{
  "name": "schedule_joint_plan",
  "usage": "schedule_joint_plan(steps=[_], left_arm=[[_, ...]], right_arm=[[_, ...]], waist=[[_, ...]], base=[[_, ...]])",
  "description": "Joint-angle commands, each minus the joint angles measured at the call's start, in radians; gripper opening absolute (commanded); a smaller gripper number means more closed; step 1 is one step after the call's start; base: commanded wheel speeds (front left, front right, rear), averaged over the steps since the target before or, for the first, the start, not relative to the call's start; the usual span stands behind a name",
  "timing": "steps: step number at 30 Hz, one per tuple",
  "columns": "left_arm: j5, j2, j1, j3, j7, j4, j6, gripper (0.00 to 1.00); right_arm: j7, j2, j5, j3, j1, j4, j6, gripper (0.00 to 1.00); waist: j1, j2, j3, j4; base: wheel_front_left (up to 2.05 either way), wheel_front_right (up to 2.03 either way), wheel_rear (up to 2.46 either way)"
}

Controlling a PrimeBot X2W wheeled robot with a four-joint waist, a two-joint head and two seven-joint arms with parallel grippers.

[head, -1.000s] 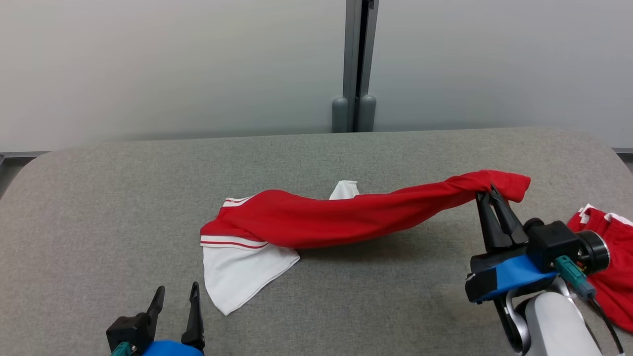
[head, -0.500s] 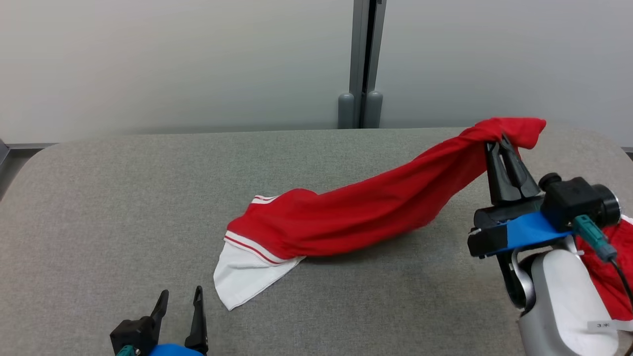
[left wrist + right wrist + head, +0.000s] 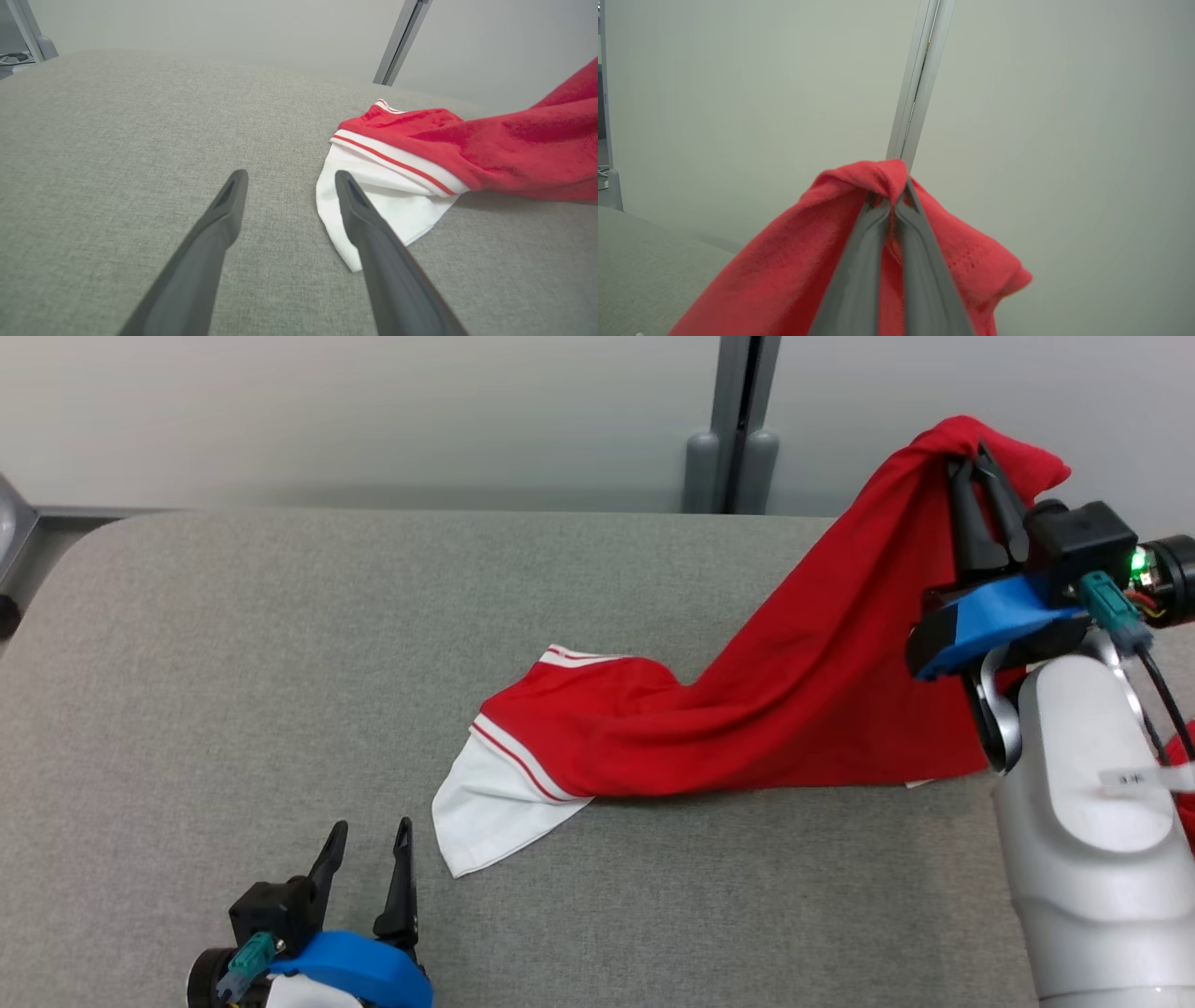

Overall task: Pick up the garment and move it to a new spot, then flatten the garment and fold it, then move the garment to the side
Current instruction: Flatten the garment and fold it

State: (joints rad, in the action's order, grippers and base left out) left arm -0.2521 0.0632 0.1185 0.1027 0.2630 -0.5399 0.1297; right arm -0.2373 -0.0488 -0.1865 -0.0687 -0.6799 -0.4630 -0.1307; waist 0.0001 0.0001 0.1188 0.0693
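Garment (image 3: pixel 747 709) hangs from my right gripper (image 3: pixel 971 457), fingers pinched tight on its red end; its white end rests on the table (image 3: pixel 280 663). Left gripper (image 3: pixel 372 824) spread wide, empty.

One garment (image 3: pixel 794 700), one table (image 3: pixel 280 663), perhaps a second red cloth (image 3: pixel 1187 779).

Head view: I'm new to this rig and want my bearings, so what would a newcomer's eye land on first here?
The red garment stands out at once. One end is pinched high at the upper right by the shut right gripper, and the cloth drapes steeply down onto the grey table. Its white end lies flat near the middle, just beyond the open, empty left gripper at the lower left.
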Motion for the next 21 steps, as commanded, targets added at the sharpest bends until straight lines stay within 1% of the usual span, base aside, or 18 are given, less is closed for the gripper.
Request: schedule_joint_plan(steps=[1, 2, 3, 4, 7, 9, 11, 15, 21], left_arm=[[-0.008, 0.009, 0.022, 0.008, 0.002, 0.006, 0.002, 1.0], [-0.015, 0.015, 0.033, 0.02, 0.002, 0.008, 0.002, 1.0], [-0.023, 0.02, 0.042, 0.035, 0.002, 0.009, 0.002, 1.0], [-0.03, 0.025, 0.05, 0.049, 0.002, 0.01, 0.002, 1.0], [-0.053, 0.043, 0.07, 0.075, 0.002, 0.014, 0.002, 1.0], [-0.067, 0.055, 0.076, 0.082, 0.002, 0.017, 0.002, 1.0], [-0.074, 0.061, 0.072, 0.084, 0.002, 0.017, 0.002, 1.0], [-0.079, 0.074, 0.058, 0.078, 0.002, 0.019, 0.002, 1.0], [-0.072, 0.08, 0.06, 0.083, 0.002, 0.036, 0.002, 1.0]], right_arm=[[0.011, -0.003, -0.03, -0.016, -0.022, -0.021, 0.0, 0.2], [0.018, -0.004, -0.052, -0.043, -0.045, -0.06, 0.0, 0.83], [0.022, -0.005, -0.077, -0.079, -0.066, -0.092, 0.0, 1.0], [0.024, -0.004, -0.11, -0.109, -0.085, -0.122, 0.0, 1.0], [0.015, -0.004, -0.163, -0.205, -0.124, -0.188, 0.0, 1.0], [-0.001, -0.002, -0.179, -0.23, -0.13, -0.226, 0.0, 1.0], [-0.015, -0.005, -0.167, -0.246, -0.116, -0.259, 0.0, 1.0], [-0.027, -0.005, -0.128, -0.271, -0.04, -0.313, 0.0, 1.0], [-0.028, -0.003, -0.042, -0.315, 0.102, -0.284, 0.0, 1.0]], waist=[[-0.0001, -0.0001, 0.049, 0.047], [-0.0001, -0.0001, 0.064, 0.058], [-0.0001, -0.0001, 0.08, 0.071], [-0.0001, -0.0001, 0.092, 0.082], [-0.0001, -0.0001, 0.125, 0.103], [-0.0001, -0.0001, 0.137, 0.105], [-0.0001, -0.0001, 0.142, 0.097], [-0.0001, -0.0001, 0.137, 0.064], [-0.0001, -0.0001, 0.134, 0.015]], base=[[0.0, 0.0, 0.0], [0.0, 0.0, 0.0], [0.0, 0.0, 0.0], [0.0, 0.0, 0.0], [0.0, 0.0, 0.0], [0.0, 0.0, 0.0], [0.0, 0.0, 0.0], [0.0, 0.0, 0.0], [0.0, 0.0, 0.0]])
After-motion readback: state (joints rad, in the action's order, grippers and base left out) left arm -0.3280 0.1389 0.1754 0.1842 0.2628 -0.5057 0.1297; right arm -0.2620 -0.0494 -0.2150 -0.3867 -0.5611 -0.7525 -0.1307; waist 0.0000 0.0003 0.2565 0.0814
